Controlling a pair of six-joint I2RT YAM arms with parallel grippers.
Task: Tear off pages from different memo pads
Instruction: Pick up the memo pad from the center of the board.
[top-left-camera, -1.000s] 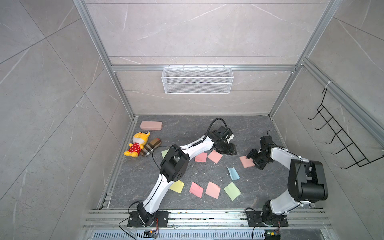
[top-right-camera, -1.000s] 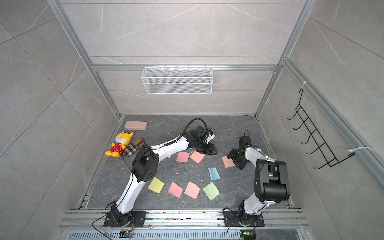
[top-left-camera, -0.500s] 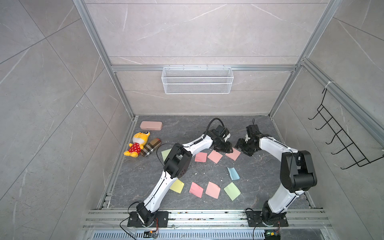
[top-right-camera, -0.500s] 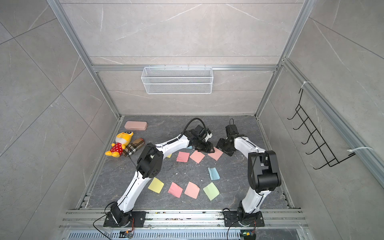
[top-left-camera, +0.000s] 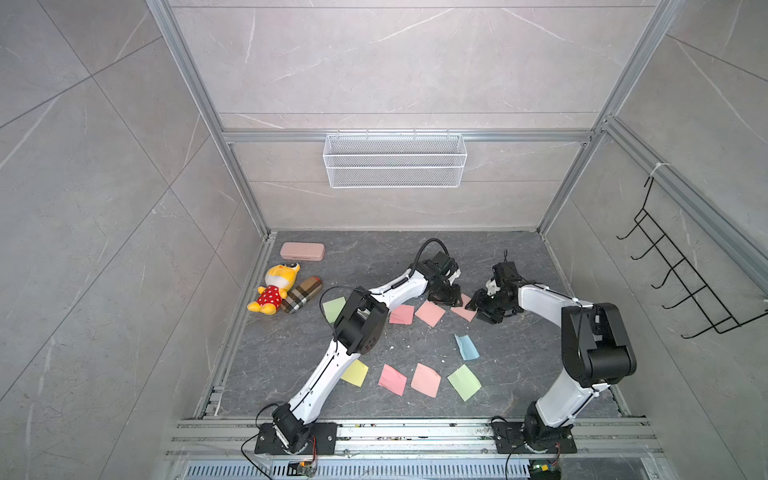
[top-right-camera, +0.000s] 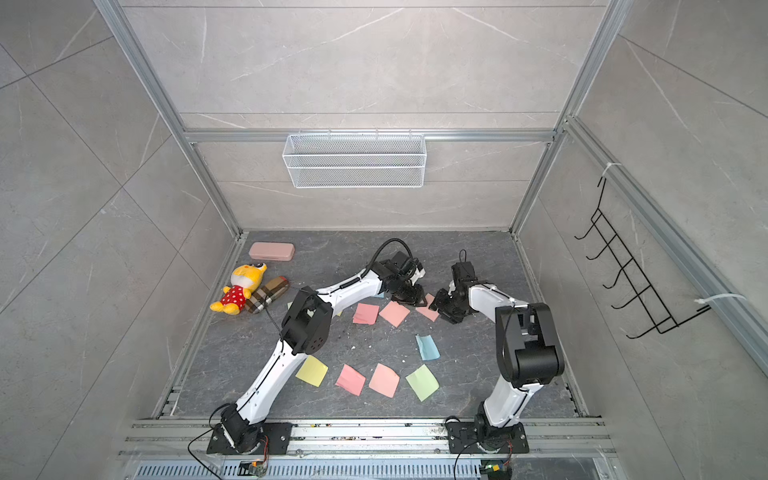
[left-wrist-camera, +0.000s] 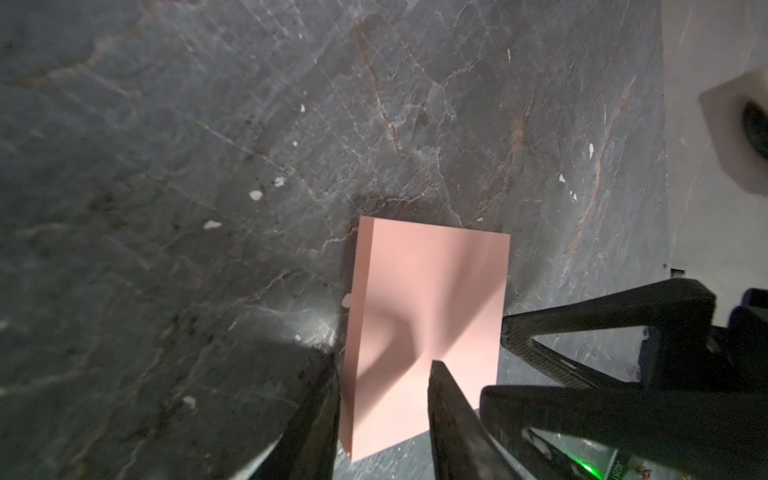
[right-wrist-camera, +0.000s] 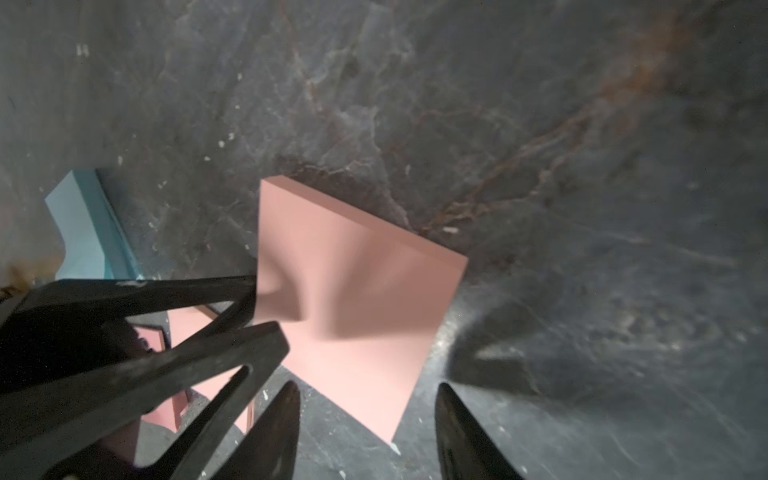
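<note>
On the table (top-left-camera: 374, 257), the left arm (top-left-camera: 357, 320) and right arm (top-left-camera: 594, 345) are meeting at 2 o'clock from its centre, over the salmon pad (top-left-camera: 466, 311) (left-wrist-camera: 428, 299). The left gripper (top-left-camera: 446, 297) (left-wrist-camera: 382, 365), at the pad's 10 o'clock, is standing spread, one finger over its top. The right gripper (top-left-camera: 480, 309) (right-wrist-camera: 365, 386), at 3 o'clock, is straddling a corner, spread. A blue page (top-left-camera: 467, 347) is lying at 6 o'clock.

Left arm (top-left-camera: 399, 286) stretched far forward, elbow raised, wrist pitched down. Left gripper (left-wrist-camera: 382, 370) low, jaws parted narrowly. Right arm (top-left-camera: 540, 299) bent, reaching inward. Right gripper (right-wrist-camera: 368, 395) low, jaws parted wider. Grippers tip to tip, just beside each other.
</note>
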